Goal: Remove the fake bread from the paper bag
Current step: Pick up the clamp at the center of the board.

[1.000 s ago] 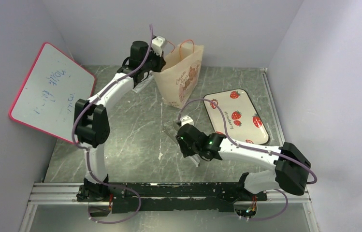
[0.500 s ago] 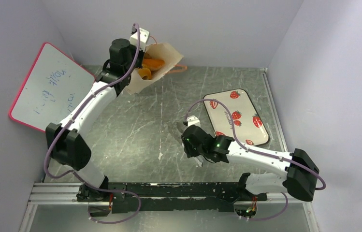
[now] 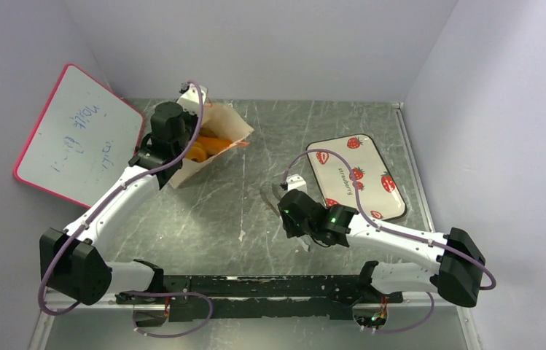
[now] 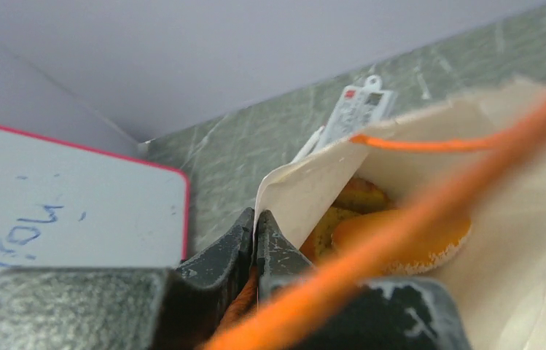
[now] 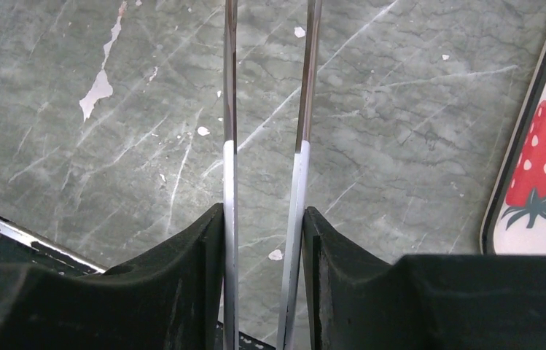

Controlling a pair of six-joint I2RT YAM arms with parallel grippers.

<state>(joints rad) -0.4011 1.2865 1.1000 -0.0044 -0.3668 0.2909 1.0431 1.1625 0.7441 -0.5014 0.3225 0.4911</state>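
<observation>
The beige paper bag (image 3: 235, 128) is tipped on its side at the back left, mouth open. Orange and golden fake bread (image 3: 203, 147) shows inside it. My left gripper (image 3: 182, 135) is shut on the bag's rim. In the left wrist view the jaws (image 4: 256, 219) pinch the paper edge (image 4: 306, 193), with bread pieces (image 4: 401, 233) just behind and a blurred orange cord handle (image 4: 430, 197) across the front. My right gripper (image 3: 284, 200) is at mid-table, shut on thin metal tongs (image 5: 230, 87), whose two blades stand apart over bare table.
A white strawberry-printed tray (image 3: 357, 175) lies right of centre; its edge shows in the right wrist view (image 5: 539, 168). A pink-framed whiteboard (image 3: 76, 138) leans at the left wall. A small white tag card (image 4: 357, 109) lies behind the bag. Walls close in on three sides.
My left arm swung the bag from upright at the back down and to the left, tipping it over so the bread shows. The right arm shifted slightly.
</observation>
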